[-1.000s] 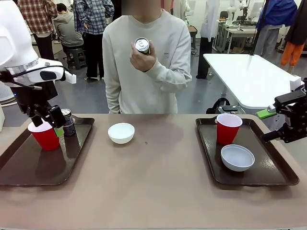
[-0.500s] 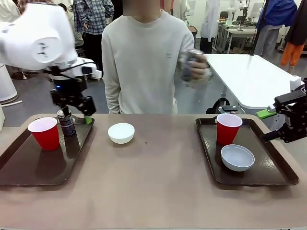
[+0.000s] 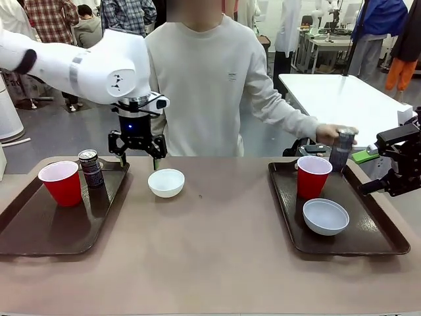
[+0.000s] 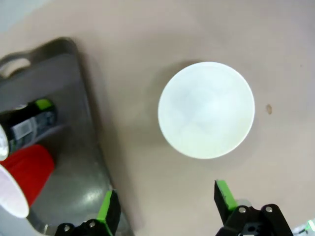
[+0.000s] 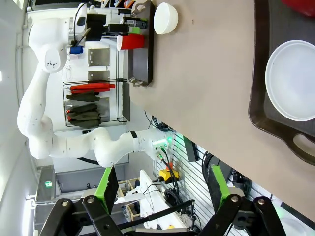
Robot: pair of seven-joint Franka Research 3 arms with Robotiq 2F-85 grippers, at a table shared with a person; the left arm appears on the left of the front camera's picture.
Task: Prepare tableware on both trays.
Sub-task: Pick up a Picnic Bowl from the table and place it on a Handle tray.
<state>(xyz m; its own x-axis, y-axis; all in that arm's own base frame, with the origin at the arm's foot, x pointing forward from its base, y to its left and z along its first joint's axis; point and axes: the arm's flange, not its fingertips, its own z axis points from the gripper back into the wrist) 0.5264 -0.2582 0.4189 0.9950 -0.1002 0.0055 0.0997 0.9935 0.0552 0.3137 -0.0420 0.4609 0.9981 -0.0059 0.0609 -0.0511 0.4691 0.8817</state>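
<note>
From my feed, the brown table carries three things directly: the left tray, dark brown, at one end, the right tray well apart at the other, and a white bowl upright on the bare surface between them, nearer the left tray. A dark speck sits near the bowl.
</note>
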